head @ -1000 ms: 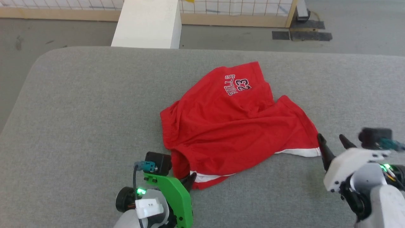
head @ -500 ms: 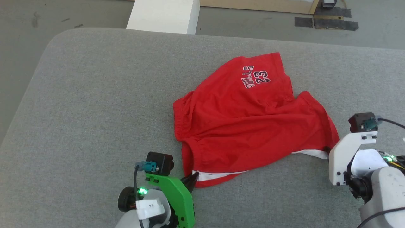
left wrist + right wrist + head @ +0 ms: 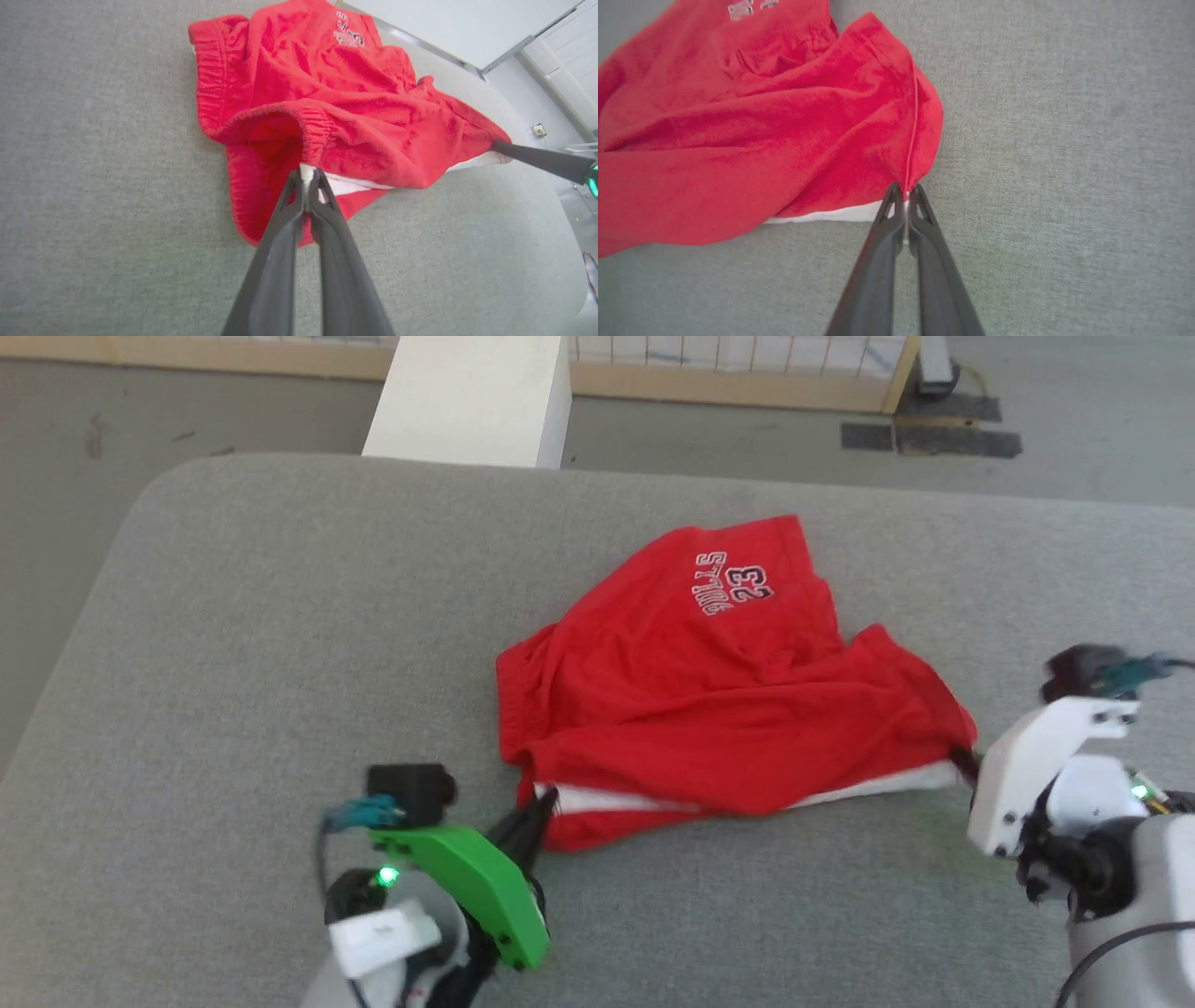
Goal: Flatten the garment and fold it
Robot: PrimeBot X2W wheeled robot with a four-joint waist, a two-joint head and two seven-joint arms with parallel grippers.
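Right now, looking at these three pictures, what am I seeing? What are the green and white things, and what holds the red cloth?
This is a wheeled robot with two arms, seen through its own cameras. The wide picture comes from a camera on its head, looking down at a grey padded surface. The other two come from cameras on its wrists, each looking along that arm's two dark fingers. On the surface lie crumpled red shorts with white stripes and a "23" print. The green piece at the lower left belongs to the left hand, shut on a white stripe by the waistband. The white piece at the right belongs to the right hand, shut on a corner of a leg hem. So the hands pinch the shorts at both ends.
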